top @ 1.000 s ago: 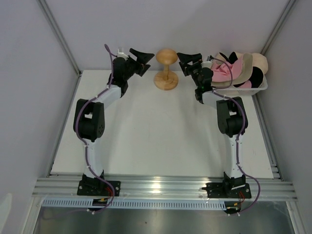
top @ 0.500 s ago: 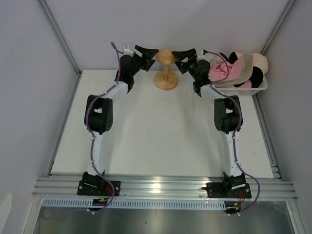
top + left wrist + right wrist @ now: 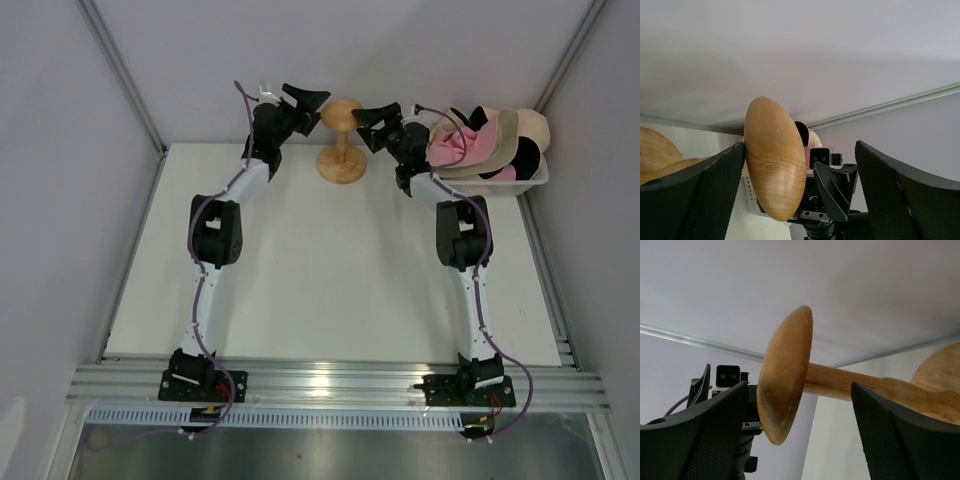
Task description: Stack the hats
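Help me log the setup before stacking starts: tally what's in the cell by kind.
Robot arms: 2 (left arm, right arm)
Wooden stand: 1
White basket: 1
Hats: 4 showing (pink hat, cream-beige hat, peach hat, black hat)
Total: 8; the pile may hide more hats.

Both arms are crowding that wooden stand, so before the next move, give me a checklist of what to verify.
1. wooden stand top bare: ok.
2. left gripper jaws open, holding nothing: ok.
3. right gripper jaws open, holding nothing: ok.
4. Gap between left gripper and stand head: cannot tell.
5. hats neatly stacked: not ok, jumbled in the basket.
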You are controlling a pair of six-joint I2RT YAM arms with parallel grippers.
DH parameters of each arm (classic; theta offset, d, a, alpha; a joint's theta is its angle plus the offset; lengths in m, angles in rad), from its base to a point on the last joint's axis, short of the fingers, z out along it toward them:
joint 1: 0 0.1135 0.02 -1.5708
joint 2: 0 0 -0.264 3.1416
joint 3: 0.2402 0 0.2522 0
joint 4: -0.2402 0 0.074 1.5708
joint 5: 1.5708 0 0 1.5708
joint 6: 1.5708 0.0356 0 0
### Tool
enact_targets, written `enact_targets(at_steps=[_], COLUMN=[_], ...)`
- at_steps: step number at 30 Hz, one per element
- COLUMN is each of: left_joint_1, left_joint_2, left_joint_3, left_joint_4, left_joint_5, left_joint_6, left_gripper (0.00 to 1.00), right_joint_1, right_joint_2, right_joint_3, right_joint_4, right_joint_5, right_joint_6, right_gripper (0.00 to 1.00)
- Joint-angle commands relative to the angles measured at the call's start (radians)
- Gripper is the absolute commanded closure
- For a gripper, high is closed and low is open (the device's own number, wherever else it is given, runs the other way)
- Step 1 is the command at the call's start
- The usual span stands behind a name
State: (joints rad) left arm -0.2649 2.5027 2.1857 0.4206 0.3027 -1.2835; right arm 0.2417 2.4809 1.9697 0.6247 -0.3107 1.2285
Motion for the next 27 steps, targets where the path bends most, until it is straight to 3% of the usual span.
enact_targets(at_steps=[1, 7, 10, 13, 15, 18, 19, 22, 25, 27], left_joint_1=[-0.023, -0.025, -0.028, -0.034, -0.039, -0.037, -0.039, -0.040, -0.040, -0.040], left_joint_2=[0.021, 0.035, 0.033, 0.036, 0.044, 0.047, 0.048, 0.047, 0.013, -0.022], left_joint_3=[0.082, 0.075, 0.077, 0.082, 0.106, 0.097, 0.094, 0.100, 0.085, 0.048], left_joint_4=[-0.022, -0.017, -0.008, 0.004, -0.005, 0.023, 0.033, 0.041, 0.030, 0.040], left_joint_5=[0.026, 0.029, 0.038, 0.044, 0.050, 0.042, 0.042, 0.055, 0.065, 0.072], left_joint_6=[0.006, -0.013, -0.013, -0.014, -0.017, -0.040, -0.049, -0.037, -0.008, 0.009], left_gripper=[0.07, 0.09, 0.10, 0.15, 0.18, 0.27, 0.31, 0.54, 0.70, 0.74], right_joint_1=[-0.002, -0.001, 0.001, 0.002, 0.007, 0.010, 0.011, 0.013, 0.016, 0.022], right_joint_2=[0.015, 0.013, 0.026, 0.030, 0.029, 0.035, 0.035, 0.039, 0.021, 0.007], right_joint_3=[0.064, 0.087, 0.116, 0.124, 0.130, 0.149, 0.155, 0.155, 0.129, 0.106], right_joint_4=[0.020, 0.010, 0.006, 0.012, 0.013, -0.008, -0.014, -0.013, -0.003, 0.007], right_joint_5=[-0.025, -0.024, -0.034, -0.034, -0.033, -0.037, -0.041, -0.060, -0.074, -0.080], right_joint_6=[0.016, 0.017, 0.026, 0.026, 0.020, 0.011, 0.009, 0.017, 0.019, 0.014], right_gripper=[0.14, 0.16, 0.22, 0.37, 0.52, 0.59, 0.66, 0.74, 0.77, 0.78])
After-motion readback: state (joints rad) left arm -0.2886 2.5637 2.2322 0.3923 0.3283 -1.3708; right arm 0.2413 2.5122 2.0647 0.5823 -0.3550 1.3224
